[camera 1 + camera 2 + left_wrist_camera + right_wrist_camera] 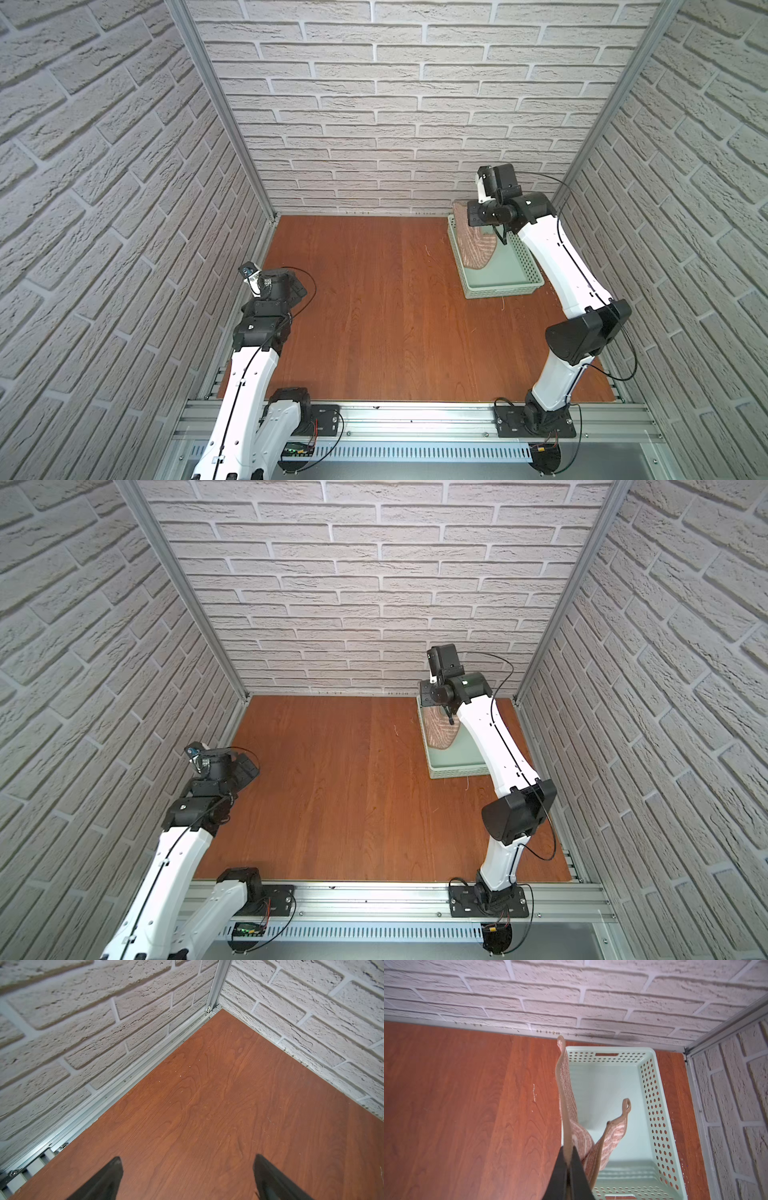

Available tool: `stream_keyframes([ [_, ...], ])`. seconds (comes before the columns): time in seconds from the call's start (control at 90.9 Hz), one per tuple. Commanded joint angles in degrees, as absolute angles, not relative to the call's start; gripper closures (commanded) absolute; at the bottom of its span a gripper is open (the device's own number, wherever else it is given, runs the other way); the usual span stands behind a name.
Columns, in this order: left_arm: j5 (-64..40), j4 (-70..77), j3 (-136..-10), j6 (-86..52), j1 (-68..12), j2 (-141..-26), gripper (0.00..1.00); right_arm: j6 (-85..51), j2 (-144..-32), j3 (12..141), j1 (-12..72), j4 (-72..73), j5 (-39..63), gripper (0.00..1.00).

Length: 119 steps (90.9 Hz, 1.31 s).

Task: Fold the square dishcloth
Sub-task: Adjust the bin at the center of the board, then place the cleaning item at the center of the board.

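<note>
Barely begun: pinched the tan-brown square dishcloth (569,1095) of soft woven cloth with pale cream stripes by one edge in the right claw (569,1153), pressed together on it, and held it dangling crumpled over the pale mint-green perforated plastic basket (652,1105), with no fold made and the carrying out, spreading flat and folding all left to do. Held the left claw (187,1165) spread and empty, well apart from the basket, over the reddish-brown wooden table (374,311). Judged little in the way beyond the basket's walls, apt to snag the hanging corners, and a few pale stray threads (502,305) on the table just beside the basket.
</note>
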<state>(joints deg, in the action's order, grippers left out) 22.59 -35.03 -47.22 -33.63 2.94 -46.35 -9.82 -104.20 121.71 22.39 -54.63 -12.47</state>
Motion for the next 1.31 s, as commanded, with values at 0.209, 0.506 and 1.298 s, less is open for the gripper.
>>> stream_keyframes([
  [0.209,22.8,-38.9,-50.8,-37.5,2.6,-46.1,0.02,-9.9,-108.0,125.9,35.7,-59.1,-12.6,0.96],
  [0.506,23.4,-40.1,-50.7,-40.0,2.7,-46.4,0.02,-20.0,-108.9,109.2,50.9,-49.7,-13.7,0.96],
  [1.298,25.2,-43.0,-49.9,-43.8,3.0,-43.8,0.02,-32.4,-97.2,80.7,65.2,-33.4,-19.3,0.0],
])
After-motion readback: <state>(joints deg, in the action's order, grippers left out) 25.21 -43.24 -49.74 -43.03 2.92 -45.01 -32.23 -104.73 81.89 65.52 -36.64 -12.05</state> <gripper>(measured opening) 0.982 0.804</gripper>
